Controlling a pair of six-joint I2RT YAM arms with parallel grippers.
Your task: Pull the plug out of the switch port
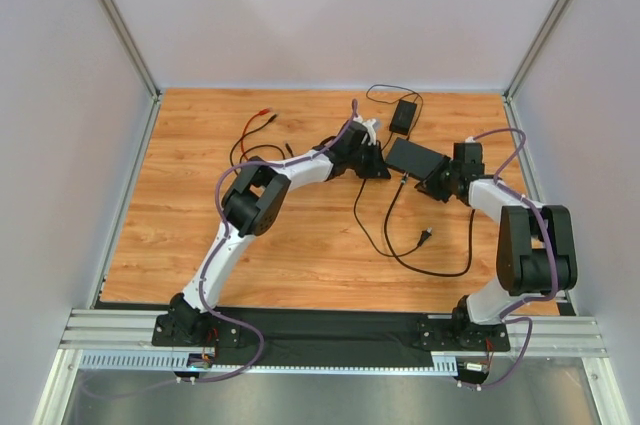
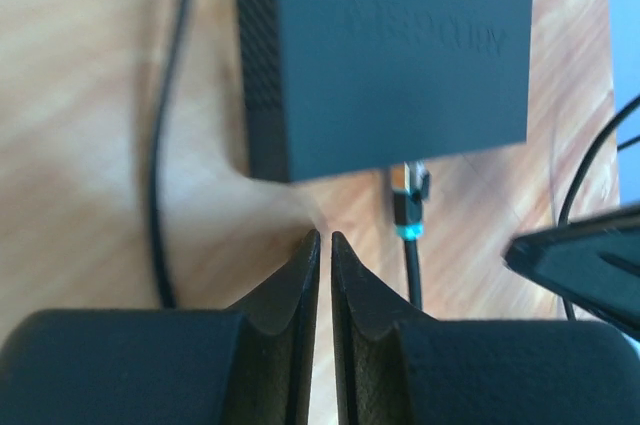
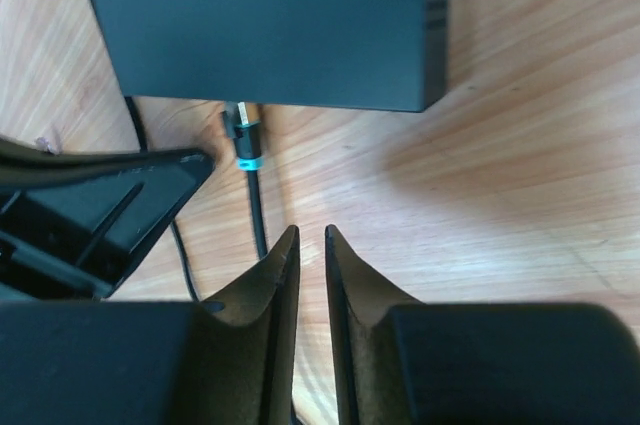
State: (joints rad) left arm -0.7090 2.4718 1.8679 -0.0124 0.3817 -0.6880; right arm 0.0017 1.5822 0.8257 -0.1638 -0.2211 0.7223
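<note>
The left claw (image 2: 325,238) is clenched on nothing, its tips just short of the switch and a little to the left of the plug. The switch (image 1: 415,157) lies flat on the bench (image 1: 200,235) toward the far right, between the two claws. The plug (image 2: 408,203), marked by a teal collar, is seated in a port on the switch's near long edge, and its cable trails back toward the arms. The right claw (image 3: 312,233) is likewise clenched and empty, with only a narrow slit between its tips, near the switch and to the right of the plug. I judge this to be the approach step: nothing is gripped and the plug is not yet out. The next move calls for one claw to release, straddle the plug body and close, while the other steadies the switch, followed by a straight pull along the port's axis. The raised lettering on the switch's top is too blurred to read, and no other writing shows.
</note>
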